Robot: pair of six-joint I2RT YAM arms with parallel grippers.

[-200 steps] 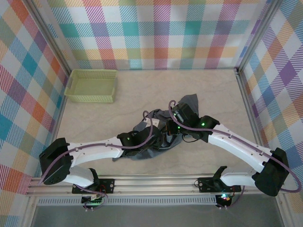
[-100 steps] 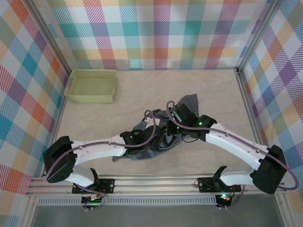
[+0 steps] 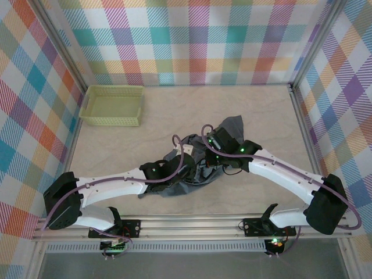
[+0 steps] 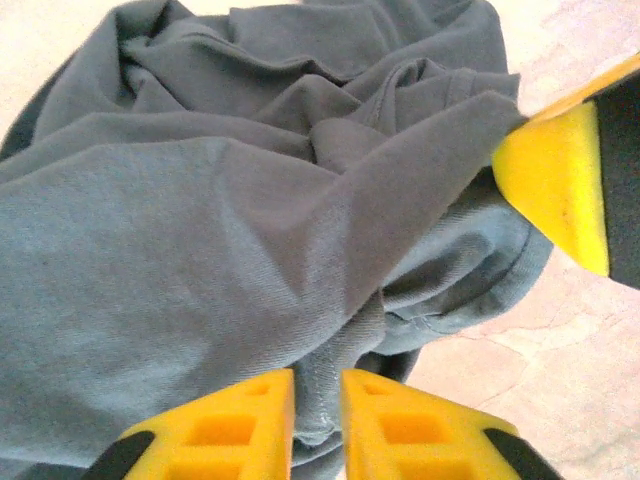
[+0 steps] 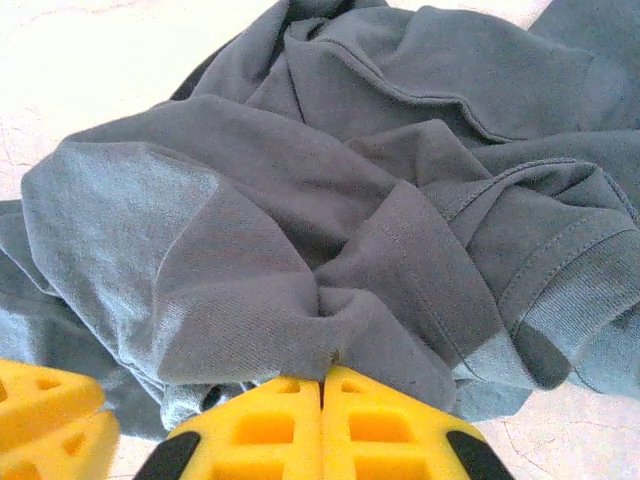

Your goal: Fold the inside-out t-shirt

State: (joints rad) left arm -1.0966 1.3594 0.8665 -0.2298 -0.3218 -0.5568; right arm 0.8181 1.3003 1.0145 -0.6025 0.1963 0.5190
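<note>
The inside-out t-shirt (image 3: 231,125) is a crumpled slate blue-grey heap in the middle of the table. My left gripper (image 3: 190,168) reaches into its near side. In the left wrist view a stitched hem fold of the t-shirt (image 4: 200,230) sits between the open yellow fingers of the left gripper (image 4: 318,385). My right gripper (image 3: 208,152) is over the heap's centre. In the right wrist view the right gripper (image 5: 322,378) is shut, a bunched fold of the t-shirt (image 5: 300,200) caught at its tips. Cloth lies loose between the two grippers.
A pale yellow-green mesh basket (image 3: 111,106) stands at the back left, well away from both arms. Plaid walls enclose the table on three sides. Bare marble tabletop (image 3: 267,110) surrounds the heap.
The left jaws have narrowed around the hem, and the left arm has shifted a little to the left. The right gripper has edged slightly left, still clamped on the cloth.
</note>
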